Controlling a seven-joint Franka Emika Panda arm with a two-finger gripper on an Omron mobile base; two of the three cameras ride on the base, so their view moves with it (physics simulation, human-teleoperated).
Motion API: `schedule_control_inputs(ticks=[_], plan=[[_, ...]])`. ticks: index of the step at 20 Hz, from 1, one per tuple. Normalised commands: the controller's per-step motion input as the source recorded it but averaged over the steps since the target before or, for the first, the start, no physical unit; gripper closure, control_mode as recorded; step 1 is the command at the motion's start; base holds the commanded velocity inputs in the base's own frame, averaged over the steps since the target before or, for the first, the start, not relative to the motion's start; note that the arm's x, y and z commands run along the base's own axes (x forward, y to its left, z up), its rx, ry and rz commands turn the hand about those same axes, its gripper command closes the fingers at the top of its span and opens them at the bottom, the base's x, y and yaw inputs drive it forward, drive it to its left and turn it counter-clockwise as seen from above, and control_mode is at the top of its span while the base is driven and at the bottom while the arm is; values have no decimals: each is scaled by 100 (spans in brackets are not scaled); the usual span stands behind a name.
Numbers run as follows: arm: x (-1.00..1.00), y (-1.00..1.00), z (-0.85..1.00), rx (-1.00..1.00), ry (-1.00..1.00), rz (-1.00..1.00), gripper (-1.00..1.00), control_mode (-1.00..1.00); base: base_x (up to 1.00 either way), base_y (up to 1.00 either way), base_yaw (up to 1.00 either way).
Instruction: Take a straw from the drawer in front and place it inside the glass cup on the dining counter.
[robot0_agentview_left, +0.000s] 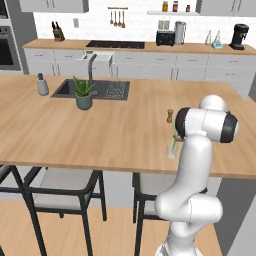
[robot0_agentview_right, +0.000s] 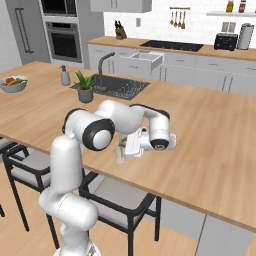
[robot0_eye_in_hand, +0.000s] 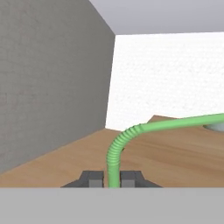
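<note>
The glass cup (robot0_agentview_left: 171, 151) (robot0_agentview_right: 120, 157) stands on the dining counter (robot0_agentview_left: 100, 130) (robot0_agentview_right: 215, 130) near its front edge. The green straw (robot0_agentview_left: 174, 141) (robot0_agentview_right: 120, 142) rises out of the cup's mouth. My gripper (robot0_agentview_right: 123, 145) reaches sideways at the cup, just above its rim. In the hand view my gripper (robot0_eye_in_hand: 111, 178) is shut on the straw (robot0_eye_in_hand: 131, 131), which runs up between the two fingertips and bends off to the right. The drawer (robot0_agentview_right: 143, 61) stands pulled open in the cabinets at the back.
A brown shaker (robot0_agentview_left: 170, 116) stands just behind the cup. A potted plant (robot0_agentview_left: 83, 95), the inset sink (robot0_agentview_left: 95, 89) with its faucet and a soap dispenser (robot0_agentview_left: 42, 85) sit farther left. A fruit bowl (robot0_agentview_right: 13, 83) is at the far left. Black-framed stools (robot0_agentview_left: 60, 190) line the counter's front.
</note>
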Motion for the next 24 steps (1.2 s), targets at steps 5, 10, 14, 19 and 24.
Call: schedule_control_inputs(ticks=[5, 10, 14, 19, 24], plan=[[-6, 0, -1, 0, -2, 0, -100, -100, 0, 0, 0], [0, 0, 0, 0, 0, 0, -100, -100, 0, 0, 0], [0, -6, -5, 0, 0, 0, -100, -100, 0, 0, 0], [-7, -1, -27, 0, 0, 0, -100, -100, 0, 0, 0], [0, 0, -24, 0, 0, 0, -100, -100, 0, 0, 0]])
